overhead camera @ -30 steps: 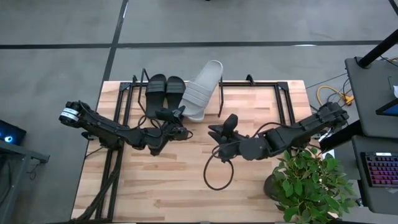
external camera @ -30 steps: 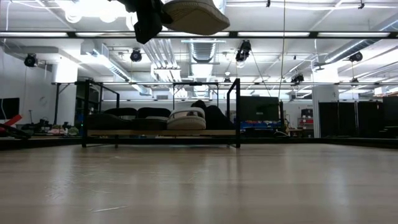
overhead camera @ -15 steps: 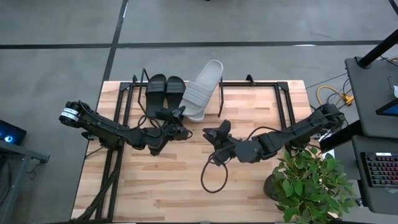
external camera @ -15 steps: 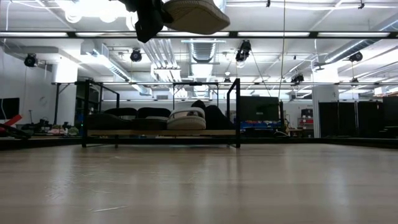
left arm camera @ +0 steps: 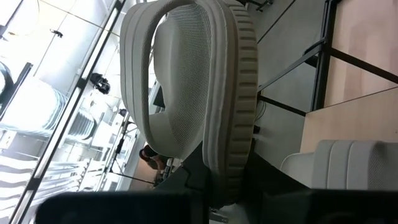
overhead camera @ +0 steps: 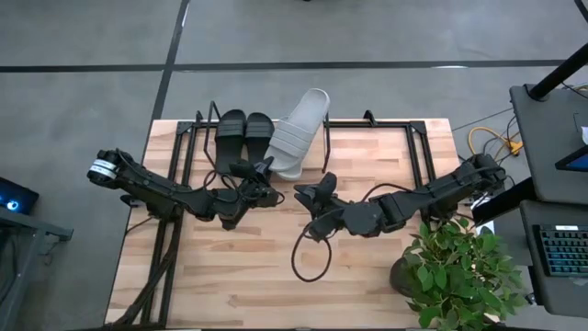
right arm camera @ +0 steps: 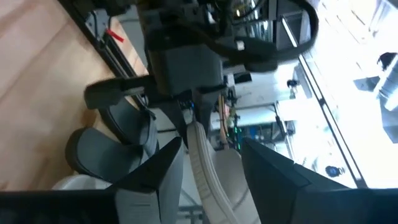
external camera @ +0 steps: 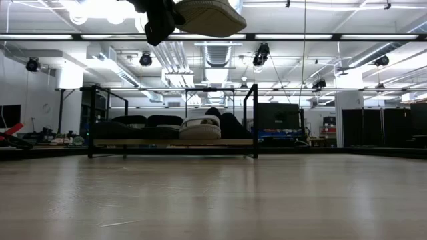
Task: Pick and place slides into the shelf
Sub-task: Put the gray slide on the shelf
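My left gripper (overhead camera: 266, 176) is shut on one light grey slide (overhead camera: 301, 129), which is raised high over the shelf (overhead camera: 413, 129) and shows at the top of the low view (external camera: 207, 15). The black pair (overhead camera: 243, 136) lies in the shelf's left part, soles on its board (external camera: 173, 142). The second grey slide (external camera: 200, 127) rests beside them, hidden under the held one in the high view. My right gripper (overhead camera: 308, 195) is open, just right of the held slide's near end. Its fingers (right arm camera: 155, 168) frame that slide (right arm camera: 205, 168) from a short way off. My left gripper pinches the grey slide at its near end (left arm camera: 221, 186), coming roughly level from the table's left. The gripper's own body hides the fingers there. The slide (left arm camera: 205, 93) is lifted clear, strap side up, and reaches out past the fingers toward the far edge, above the shelf.
A black cable loop (overhead camera: 312, 262) from the right arm hangs above the wood near the table's middle. A potted plant (overhead camera: 459, 267) stands at the right near corner. The shelf's right half (overhead camera: 367, 147) and the rest of the table's near half (overhead camera: 230, 276) are bare wood.
My right gripper has moved toward the table's left, closer to the held grey slide and my left gripper, and its cable loop has trailed through the air with it.
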`<state>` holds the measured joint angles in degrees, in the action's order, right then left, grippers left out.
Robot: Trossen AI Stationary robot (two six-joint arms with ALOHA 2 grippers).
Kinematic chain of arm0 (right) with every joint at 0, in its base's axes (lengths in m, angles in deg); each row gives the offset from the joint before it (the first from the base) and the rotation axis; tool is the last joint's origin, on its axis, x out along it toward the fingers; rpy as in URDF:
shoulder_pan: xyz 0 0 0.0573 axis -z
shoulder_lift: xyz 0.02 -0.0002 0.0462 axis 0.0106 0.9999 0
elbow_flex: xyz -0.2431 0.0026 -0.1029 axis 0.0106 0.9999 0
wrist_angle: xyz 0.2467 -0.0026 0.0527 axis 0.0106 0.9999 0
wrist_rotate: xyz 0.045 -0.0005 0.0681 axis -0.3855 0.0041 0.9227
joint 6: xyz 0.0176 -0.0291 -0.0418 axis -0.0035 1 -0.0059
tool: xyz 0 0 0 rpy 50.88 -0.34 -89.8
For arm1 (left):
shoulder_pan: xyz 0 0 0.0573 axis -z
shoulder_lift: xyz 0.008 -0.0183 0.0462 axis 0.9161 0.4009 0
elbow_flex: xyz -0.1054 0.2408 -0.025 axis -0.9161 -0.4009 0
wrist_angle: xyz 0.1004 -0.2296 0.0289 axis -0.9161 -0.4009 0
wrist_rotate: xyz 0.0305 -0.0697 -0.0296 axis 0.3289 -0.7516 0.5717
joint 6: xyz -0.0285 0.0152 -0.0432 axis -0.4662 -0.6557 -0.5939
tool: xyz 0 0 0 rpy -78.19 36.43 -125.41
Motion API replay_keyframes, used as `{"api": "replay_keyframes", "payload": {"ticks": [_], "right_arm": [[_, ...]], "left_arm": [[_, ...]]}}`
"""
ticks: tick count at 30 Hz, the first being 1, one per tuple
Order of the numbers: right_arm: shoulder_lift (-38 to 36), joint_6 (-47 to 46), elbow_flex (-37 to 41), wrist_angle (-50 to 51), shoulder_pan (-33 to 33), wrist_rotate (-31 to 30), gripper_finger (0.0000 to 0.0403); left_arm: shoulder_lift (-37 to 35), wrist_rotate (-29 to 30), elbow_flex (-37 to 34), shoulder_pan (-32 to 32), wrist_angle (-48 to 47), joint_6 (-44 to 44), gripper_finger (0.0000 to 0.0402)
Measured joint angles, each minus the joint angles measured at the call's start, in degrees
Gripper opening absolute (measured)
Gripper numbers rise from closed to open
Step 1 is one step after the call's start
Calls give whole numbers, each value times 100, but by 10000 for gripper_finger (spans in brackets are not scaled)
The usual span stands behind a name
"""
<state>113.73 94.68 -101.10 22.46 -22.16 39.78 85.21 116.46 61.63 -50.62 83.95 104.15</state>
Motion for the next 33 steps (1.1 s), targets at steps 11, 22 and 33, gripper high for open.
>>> {"api": "replay_keyframes", "payload": {"ticks": [11, 22, 33], "right_arm": [[15, 217, 13, 168, 520, 129, 156], [322, 789, -13, 134, 794, 110, 152], [404, 994, -195, -55, 919, 22, 134]], "left_arm": [[0, 2, 0, 2, -4, 11, 20], [0, -31, 33, 11, -12, -88, 20], [0, -93, 53, 37, 0, -131, 20]]}}
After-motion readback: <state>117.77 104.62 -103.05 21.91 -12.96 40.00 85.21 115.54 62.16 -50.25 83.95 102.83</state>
